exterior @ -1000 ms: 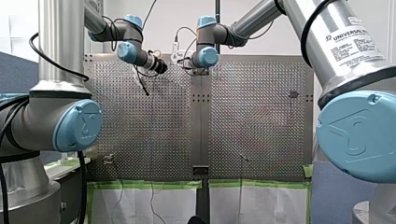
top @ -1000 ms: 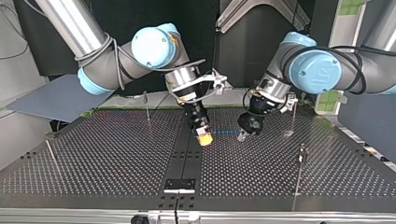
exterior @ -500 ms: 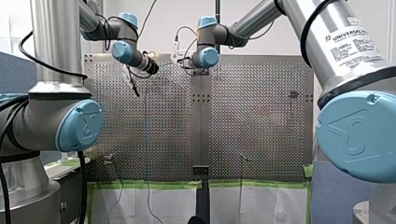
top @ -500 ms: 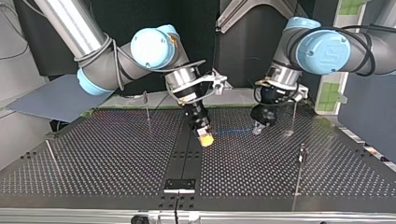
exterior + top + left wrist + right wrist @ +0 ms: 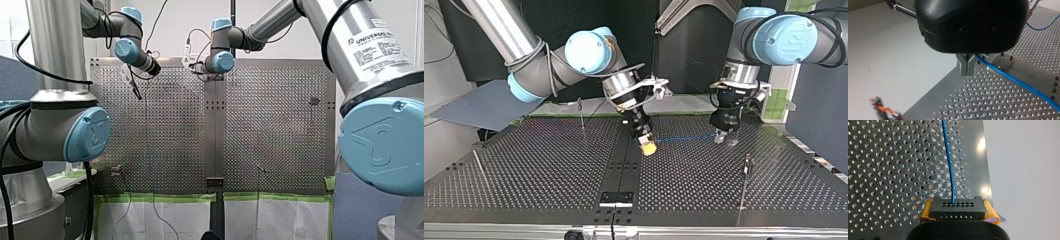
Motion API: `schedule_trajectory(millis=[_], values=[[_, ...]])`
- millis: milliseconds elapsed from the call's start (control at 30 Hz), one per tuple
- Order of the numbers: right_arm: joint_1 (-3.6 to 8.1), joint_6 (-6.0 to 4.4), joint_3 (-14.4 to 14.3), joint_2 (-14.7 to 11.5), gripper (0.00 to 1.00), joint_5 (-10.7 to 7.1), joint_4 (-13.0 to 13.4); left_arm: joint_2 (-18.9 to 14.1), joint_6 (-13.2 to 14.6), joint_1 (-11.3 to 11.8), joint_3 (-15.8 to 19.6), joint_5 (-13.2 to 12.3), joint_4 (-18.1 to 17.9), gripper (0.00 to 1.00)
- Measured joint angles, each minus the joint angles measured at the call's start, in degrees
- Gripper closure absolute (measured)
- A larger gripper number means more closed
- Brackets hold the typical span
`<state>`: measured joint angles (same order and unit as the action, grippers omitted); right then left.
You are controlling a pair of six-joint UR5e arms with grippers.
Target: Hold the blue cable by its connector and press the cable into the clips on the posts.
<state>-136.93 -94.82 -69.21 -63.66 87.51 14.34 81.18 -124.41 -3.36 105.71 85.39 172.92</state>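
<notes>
Our right pincer (image 5: 648, 148) held the black connector (image 5: 958, 208) firmly between its yellow pads, and the blue cable (image 5: 949, 162) went out of the connector's middle, straight ahead over the perforated bench (image 5: 524, 170). In the top view the cable ran low above the bench to our left pincer (image 5: 720, 137). Its metal fingers (image 5: 967, 67) were drawn close together right at the cable, which seemed to pass between them. We could not see the cable in any clip, so we judged that the pressing was not yet begun and the step in hand was to bring the stretched part to a post. The post (image 5: 747, 170) with its clip stood apart from the cable, nearer to the camera. The next move, in our opinion, asked for a steady hold of the connector, a tight cable, and the span placed exactly over the clip before it was pushed down.
</notes>
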Motion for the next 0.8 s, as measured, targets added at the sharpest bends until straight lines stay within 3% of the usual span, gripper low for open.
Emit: schedule_trajectory(millis=[333, 800], values=[[-0.06, -0.21, 0.0, 0.1, 1.00, -1.85, 0.1, -1.3, 1.7, 1.5, 0.1, 2.5, 2.4, 0.99], [-0.31, -0.28, 0.1, 0.1, 1.00, -4.57, 0.4, -2.0, 2.0, 4.6, 0.0, 3.1, 2.8, 0.99]])
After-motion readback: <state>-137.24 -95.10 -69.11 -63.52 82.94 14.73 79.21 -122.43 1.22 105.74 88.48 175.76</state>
